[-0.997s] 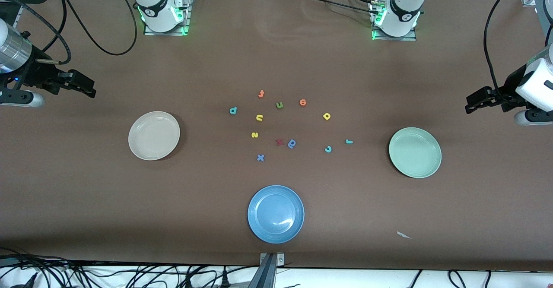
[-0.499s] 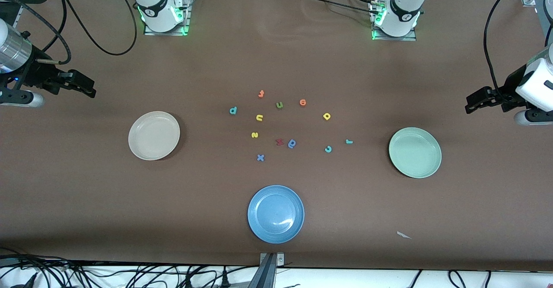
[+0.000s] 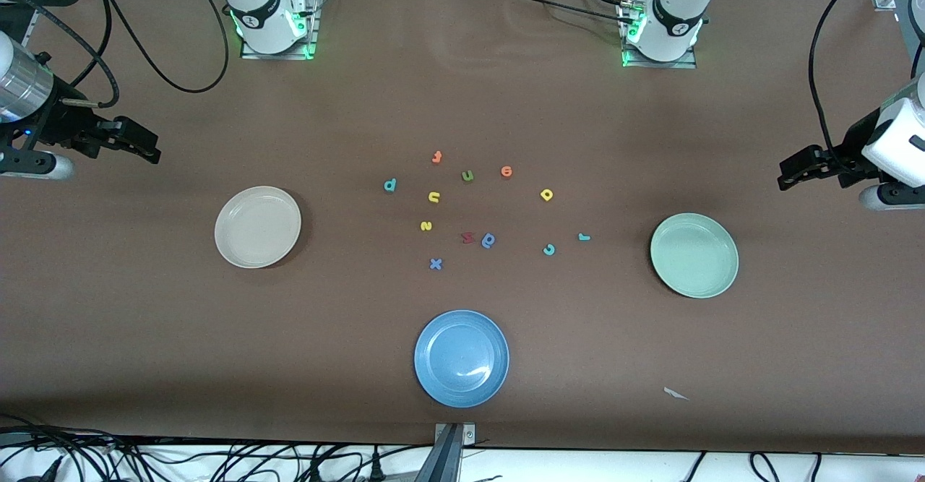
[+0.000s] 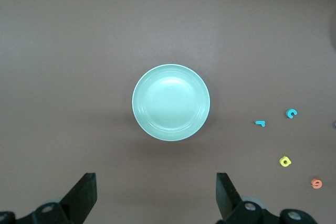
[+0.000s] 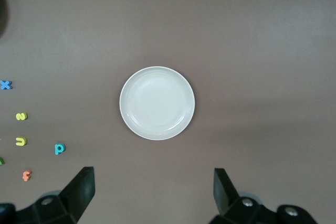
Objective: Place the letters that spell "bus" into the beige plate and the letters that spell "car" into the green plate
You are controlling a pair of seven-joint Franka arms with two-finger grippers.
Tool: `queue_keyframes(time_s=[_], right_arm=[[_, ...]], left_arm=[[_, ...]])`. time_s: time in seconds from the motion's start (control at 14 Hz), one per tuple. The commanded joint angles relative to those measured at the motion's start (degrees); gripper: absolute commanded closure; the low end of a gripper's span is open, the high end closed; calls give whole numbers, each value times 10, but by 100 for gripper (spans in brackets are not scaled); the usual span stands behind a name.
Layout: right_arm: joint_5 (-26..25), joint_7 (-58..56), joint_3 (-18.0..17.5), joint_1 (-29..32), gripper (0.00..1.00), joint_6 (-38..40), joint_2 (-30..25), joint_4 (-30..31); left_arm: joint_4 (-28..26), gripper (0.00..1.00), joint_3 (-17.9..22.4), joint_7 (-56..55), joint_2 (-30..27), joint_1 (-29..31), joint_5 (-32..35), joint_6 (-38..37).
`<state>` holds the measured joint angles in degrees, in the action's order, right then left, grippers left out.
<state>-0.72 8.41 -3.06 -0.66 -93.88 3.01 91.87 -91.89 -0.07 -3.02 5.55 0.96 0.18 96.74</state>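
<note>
**Nothing moved; sorting not begun**

No change is seen over the last second. The left gripper (image 3: 788,178) and right gripper (image 3: 148,151) are held still, fingers apart, empty. The beige plate (image 3: 257,227), green plate (image 3: 694,255) and blue plate (image 3: 461,358) are empty. The teal b (image 3: 389,185), yellow u (image 3: 433,196), yellow s (image 3: 426,226), teal c (image 3: 548,250), yellow a (image 3: 546,194) and teal r (image 3: 584,237) lie between the beige and green plates.

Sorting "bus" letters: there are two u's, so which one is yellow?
The yellow "u" lies nearer the front camera than the green "u", toward the right arm's end, beside the teal "b".
</note>
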Motion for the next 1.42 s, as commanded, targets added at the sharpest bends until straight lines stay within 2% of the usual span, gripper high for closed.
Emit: queue_keyframes(time_s=[0.0, 0.28, 0.43, 0.5, 0.64, 0.78, 1.07, 1.21, 1.35], right_arm=[[6, 13, 1, -4, 0, 0, -8, 9], [5, 21, 1, -40, 0, 8, 2, 11], [13, 15, -1, -56, 0, 23, 35, 14], [37, 20, -10, -67, 0, 42, 48, 14], [43, 46, -14, -93, 0, 29, 75, 16], [41, 112, -15, -125, 0, -27, 93, 49], [39, 259, -27, -187, 0, -226, 87, 199], [29, 332, -29, -231, 0, -285, 102, 235], [-4, 394, -29, -257, 0, -312, 140, 242]], left_arm=[[4, 0, 0, 6, -2, -3, 21, -8], [4, 0, 0, 6, -2, -3, 21, -8], [3, 0, 0, 5, -3, -3, 20, -9], [4, 0, 0, 5, -3, -2, 20, -9], [3, 0, 0, 4, -2, -3, 21, -9], [3, 0, 0, 6, -3, -2, 20, -10], [0, 0, -2, 1, 14, -8, 12, -8], [0, 0, -19, -38, 42, -31, 11, -3], [-2, 0, -21, -98, 67, -60, -9, 15]])
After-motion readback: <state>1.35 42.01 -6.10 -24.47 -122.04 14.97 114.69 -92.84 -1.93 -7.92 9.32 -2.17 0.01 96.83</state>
